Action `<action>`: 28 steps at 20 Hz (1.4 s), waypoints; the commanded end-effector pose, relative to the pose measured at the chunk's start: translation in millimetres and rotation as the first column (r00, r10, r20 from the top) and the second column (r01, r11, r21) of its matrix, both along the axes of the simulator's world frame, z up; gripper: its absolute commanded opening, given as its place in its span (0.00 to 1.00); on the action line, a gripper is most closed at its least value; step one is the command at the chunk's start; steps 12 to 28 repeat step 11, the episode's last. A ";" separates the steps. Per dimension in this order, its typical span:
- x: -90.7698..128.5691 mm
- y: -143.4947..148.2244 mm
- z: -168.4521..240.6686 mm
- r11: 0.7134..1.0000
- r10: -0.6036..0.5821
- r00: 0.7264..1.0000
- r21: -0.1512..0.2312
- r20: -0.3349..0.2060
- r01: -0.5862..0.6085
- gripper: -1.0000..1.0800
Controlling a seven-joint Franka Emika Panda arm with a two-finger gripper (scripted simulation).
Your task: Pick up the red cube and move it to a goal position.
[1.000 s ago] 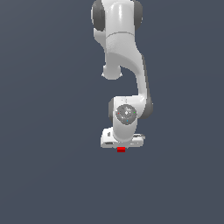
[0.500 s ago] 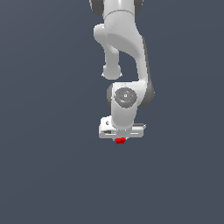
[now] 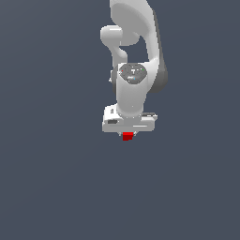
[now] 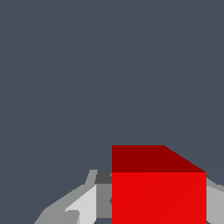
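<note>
1 red cube sat directly under the white gripper, apparently clamped between its fingers, which flanked it closely in the wrist view, against the plain grey background.

- The backdrop is one flat slate-grey field that fills the exterior view from edge to edge.
- No seam, corner or horizon breaks it, so floor and wall cannot be told apart.
- Its tone is even all over, a little blue in the grey, with no shadow or bright patch on it.
- In the wrist view the same grey backdrop fills the frame; a very faint slanting line may cross it, but it is too weak to be sure.
</note>
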State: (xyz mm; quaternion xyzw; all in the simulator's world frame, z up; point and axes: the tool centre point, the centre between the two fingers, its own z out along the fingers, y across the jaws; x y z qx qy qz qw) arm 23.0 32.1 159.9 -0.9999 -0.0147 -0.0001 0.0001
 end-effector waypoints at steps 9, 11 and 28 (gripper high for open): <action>-14.8 -4.2 39.6 1.000 0.000 1.000 0.000 0.000 0.000 0.00; -15.1 -4.4 40.7 1.000 0.000 1.000 0.000 0.000 0.000 0.00; -15.1 -4.4 40.7 1.000 0.000 1.000 0.000 0.000 0.000 0.00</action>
